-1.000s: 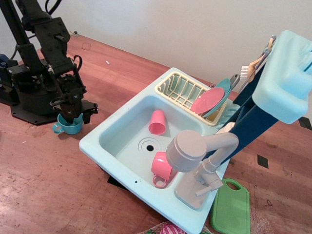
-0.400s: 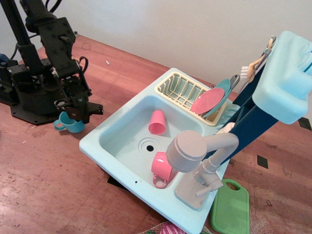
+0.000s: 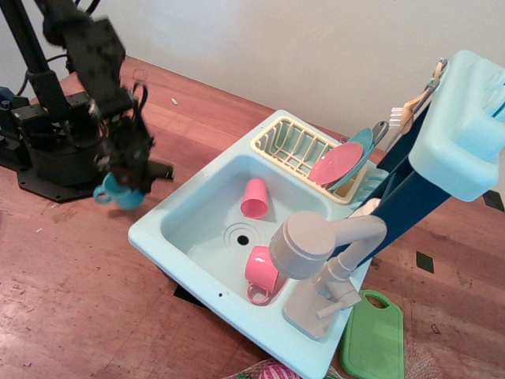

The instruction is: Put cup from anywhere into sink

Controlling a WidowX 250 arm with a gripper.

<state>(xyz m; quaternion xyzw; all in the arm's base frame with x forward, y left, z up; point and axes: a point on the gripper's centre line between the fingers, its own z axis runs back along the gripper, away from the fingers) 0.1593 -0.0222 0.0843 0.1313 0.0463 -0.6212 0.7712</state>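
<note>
Compared with a second ago, your gripper (image 3: 129,175) has risen and shifted toward the sink (image 3: 185,225), and the cup (image 3: 118,193) has left the table (image 3: 71,300) with it. The cup now hangs tilted in the closed fingers, left of the sink's near-left rim and not yet over the basin; motion blur softens both. The cup is smooth teal plastic with a loop handle pointing left. The sink is a pale aqua moulded basin with rounded corners and a round ribbed drain (image 3: 241,236). Two pink cups (image 3: 254,197) lie inside, one beyond the drain, one beneath the grey faucet (image 3: 304,243). The basin floor left of the drain is bare. A cream slatted rack (image 3: 293,145) adjoins the far rim.
</note>
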